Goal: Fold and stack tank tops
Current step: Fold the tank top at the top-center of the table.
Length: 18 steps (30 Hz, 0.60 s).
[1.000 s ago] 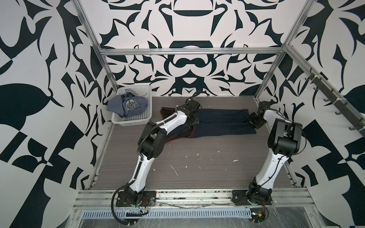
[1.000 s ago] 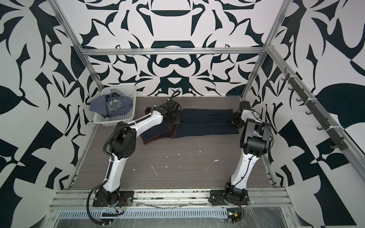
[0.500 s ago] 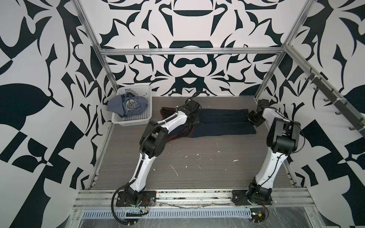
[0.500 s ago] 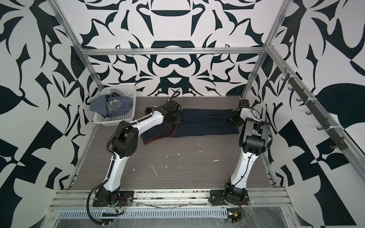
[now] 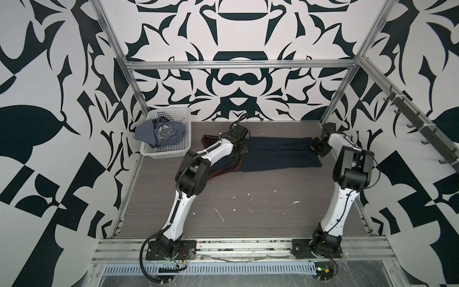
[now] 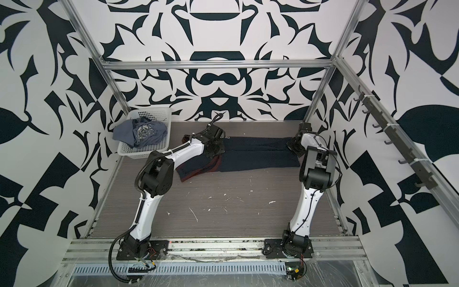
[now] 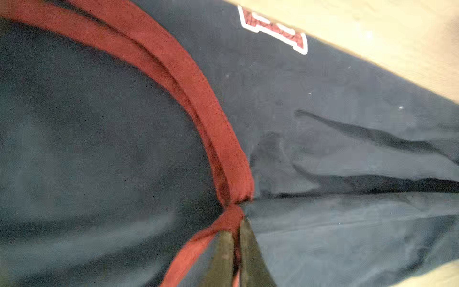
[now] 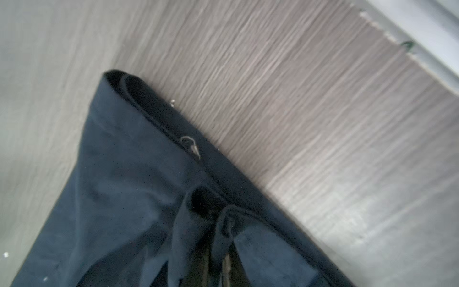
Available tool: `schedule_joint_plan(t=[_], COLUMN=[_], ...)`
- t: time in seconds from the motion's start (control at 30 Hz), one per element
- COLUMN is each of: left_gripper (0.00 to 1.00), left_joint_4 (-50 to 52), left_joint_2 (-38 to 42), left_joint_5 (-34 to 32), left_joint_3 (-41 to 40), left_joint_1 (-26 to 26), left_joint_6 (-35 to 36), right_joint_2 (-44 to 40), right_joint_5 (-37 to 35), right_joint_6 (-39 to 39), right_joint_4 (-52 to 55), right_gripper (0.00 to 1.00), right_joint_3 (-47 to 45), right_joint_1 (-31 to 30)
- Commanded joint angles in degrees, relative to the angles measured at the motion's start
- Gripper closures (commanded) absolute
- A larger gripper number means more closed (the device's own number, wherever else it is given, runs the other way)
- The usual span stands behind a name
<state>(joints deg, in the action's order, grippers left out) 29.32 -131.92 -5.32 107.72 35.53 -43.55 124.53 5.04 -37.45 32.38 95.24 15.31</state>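
While the navy top (image 5: 278, 156) is laid across the table (image 5: 248, 203), upper centre, its red trim (image 7: 198, 99) is clamped by the left jaws, its hem (image 8: 149, 111) by the right jaws; the grey top (image 5: 161, 133) is heaped in the basket (image 5: 161, 153).

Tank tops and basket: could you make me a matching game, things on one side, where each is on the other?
1. navy tank top
2. grey-blue tank top
3. white basket
4. maroon trim

a. standing in the table's far left corner
b. caught in the left jaws
c. crumpled inside the basket
d. stretched along the table

Pairs: 1-d, 2-c, 3-a, 4-b.
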Motion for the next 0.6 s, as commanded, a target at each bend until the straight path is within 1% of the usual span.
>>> schedule_joint_plan(t=[0.0, 0.07, 0.13, 0.2, 0.27, 0.33, 0.4, 0.47, 0.57], left_gripper=[0.79, 0.67, 0.60, 0.53, 0.44, 0.37, 0.35, 0.35, 0.35], left_joint_4=[2.4, 3.8, 6.3, 8.9, 10.1, 9.9, 9.3, 7.5, 4.7], left_joint_2=[-2.6, -2.8, -2.3, -0.7, 1.9, 4.9, 6.8, 7.2, 4.7], left_joint_5=[-0.5, -1.5, -3.6, -7.6, -11.0, -13.9, -14.6, -13.0, -7.4], left_joint_3=[1.9, 2.8, 4.3, 5.9, 5.7, 4.4, 3.5, 2.8, 3.7], left_joint_1=[-0.5, -0.5, -0.6, -0.6, -0.4, 0.3, 1.1, 2.2, 3.2], left_joint_6=[-0.1, -0.1, 0.2, 1.3, 2.2, 2.8, 3.4, 4.1, 4.4], right_joint_2=[0.2, 0.2, -1.2, -3.6, -6.5, -9.9, -11.9, -12.1, -9.5], right_joint_5=[-1.5, -1.4, -3.0, -4.9, -6.7, -9.0, -8.9, -8.2, -5.3], right_joint_6=[0.5, 0.9, 1.7, 2.8, 4.2, 5.7, 6.6, 7.1, 7.1], right_joint_4=[1.6, 2.2, 3.0, 4.1, 4.8, 4.6, 3.8, 3.5, 2.2], right_gripper=[0.81, 0.70, 0.58, 0.48, 0.41, 0.35, 0.33, 0.33, 0.32], right_joint_3=[2.7, 3.7, 4.1, 3.9, 3.1, 1.4, 0.0, -0.4, 0.0], right_joint_1=[-0.1, -0.1, -0.1, -0.2, -1.0, -2.6, -4.3, -6.4, -8.8])
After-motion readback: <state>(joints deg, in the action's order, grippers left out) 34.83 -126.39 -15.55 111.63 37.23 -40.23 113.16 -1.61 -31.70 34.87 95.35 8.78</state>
